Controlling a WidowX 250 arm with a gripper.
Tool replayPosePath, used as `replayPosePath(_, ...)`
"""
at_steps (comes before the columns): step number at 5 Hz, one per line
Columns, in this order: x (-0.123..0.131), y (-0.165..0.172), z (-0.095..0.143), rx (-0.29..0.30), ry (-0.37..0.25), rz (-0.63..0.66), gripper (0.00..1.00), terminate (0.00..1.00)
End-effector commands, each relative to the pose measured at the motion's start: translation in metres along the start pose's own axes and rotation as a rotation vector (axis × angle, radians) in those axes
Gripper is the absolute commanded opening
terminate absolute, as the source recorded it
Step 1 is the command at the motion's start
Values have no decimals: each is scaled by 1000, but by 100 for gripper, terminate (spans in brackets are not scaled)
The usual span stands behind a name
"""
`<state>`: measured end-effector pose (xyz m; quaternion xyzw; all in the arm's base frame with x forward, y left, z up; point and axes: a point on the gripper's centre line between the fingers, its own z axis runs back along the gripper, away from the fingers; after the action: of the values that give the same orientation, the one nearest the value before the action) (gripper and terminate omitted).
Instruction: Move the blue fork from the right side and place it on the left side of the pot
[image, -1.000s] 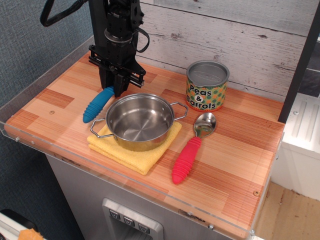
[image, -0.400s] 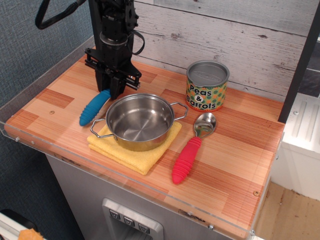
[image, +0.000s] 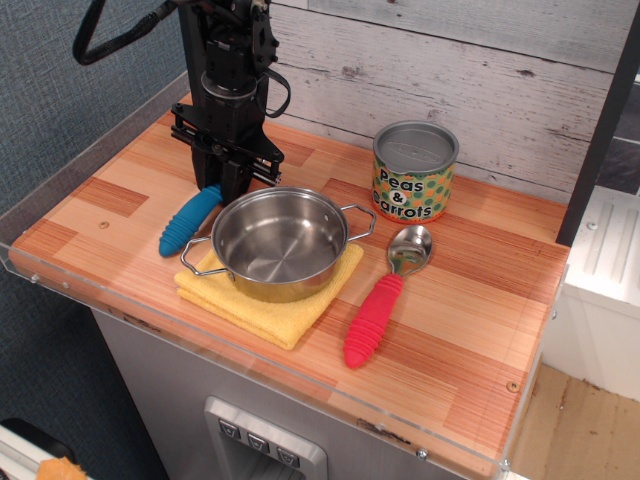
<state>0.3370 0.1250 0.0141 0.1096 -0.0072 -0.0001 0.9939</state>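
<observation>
I see the blue fork (image: 187, 221) lowered to the counter at the pot's (image: 279, 243) nine o'clock since a second ago, gripper (image: 224, 187) grip state unclear; placement nearly done.

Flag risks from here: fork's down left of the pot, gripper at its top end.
1. The gripper sits low over the fork tines; whether it has let go cannot be told, so lifting might drag the fork along.
2. It hangs close beside the pot rim; a sideways retreat could bump the pot, which sits on a soft yellow cloth and may slide.
</observation>
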Motion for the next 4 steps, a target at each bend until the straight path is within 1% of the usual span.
replayPosePath(1,-7,-6,7,2,0,-5,0,0)
replayPosePath(2,-10,-5,11,6,-6,-3,0,0)
replayPosePath(3,-15,-3,14,-1,-8,3,100,0)
replayPosePath(4,-17,-2,18,-4,-10,1,100,0)
